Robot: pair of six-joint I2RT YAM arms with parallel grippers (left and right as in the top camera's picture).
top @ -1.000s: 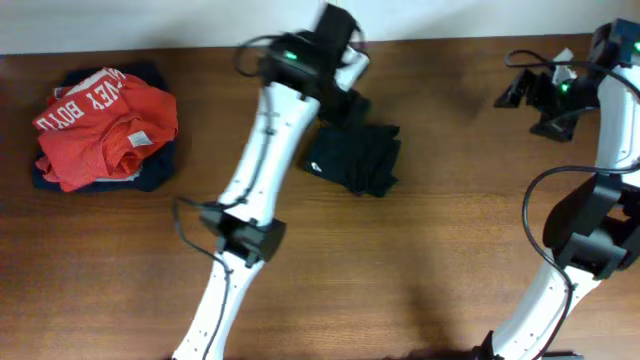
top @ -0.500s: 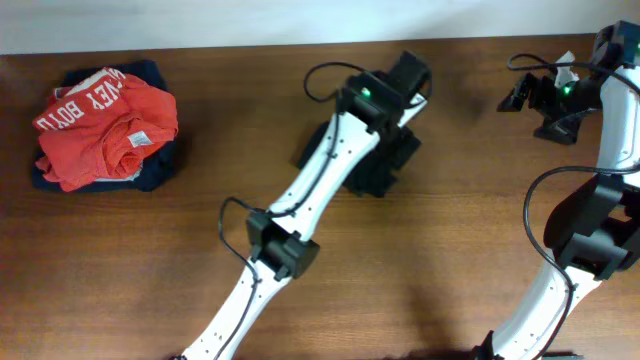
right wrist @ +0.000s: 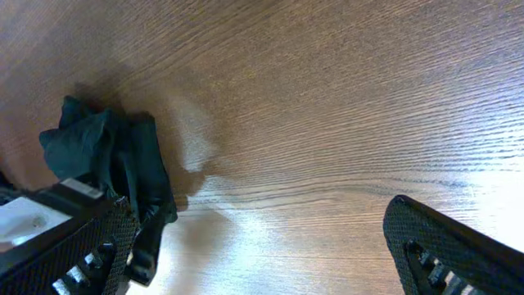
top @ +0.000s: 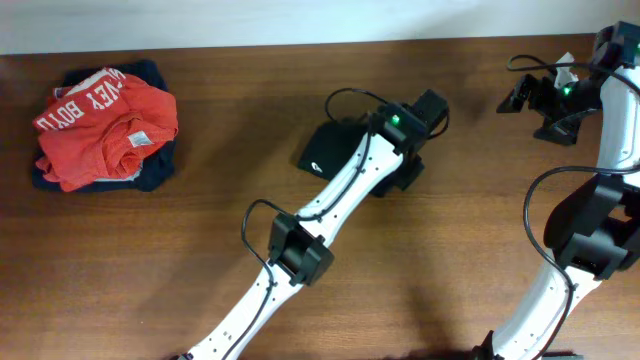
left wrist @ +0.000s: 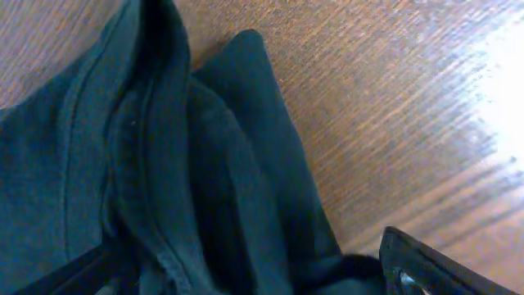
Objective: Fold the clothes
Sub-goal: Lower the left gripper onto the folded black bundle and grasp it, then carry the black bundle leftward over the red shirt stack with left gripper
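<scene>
The clothes are a black bundle at the table's middle back, with a small white tag on the near left corner. My left gripper is down over the bundle's right edge. In the left wrist view its jaws stand wide apart, and folds of the black fabric lie between the fingers; it is open, not clamped. My right gripper hovers at the back right, well apart from the clothes. It is open above bare wood, nothing between its fingers. The black bundle shows at the left of that view.
An orange-red shirt with white lettering lies heaped on a navy garment at the far left. The left arm stretches diagonally across the table's middle. The right arm's base stands at the near edge, right of the middle.
My left arm has swung to the right, from behind the black bundle's left side to over its right edge. The bundle's left part is now uncovered. The right arm has not moved.
</scene>
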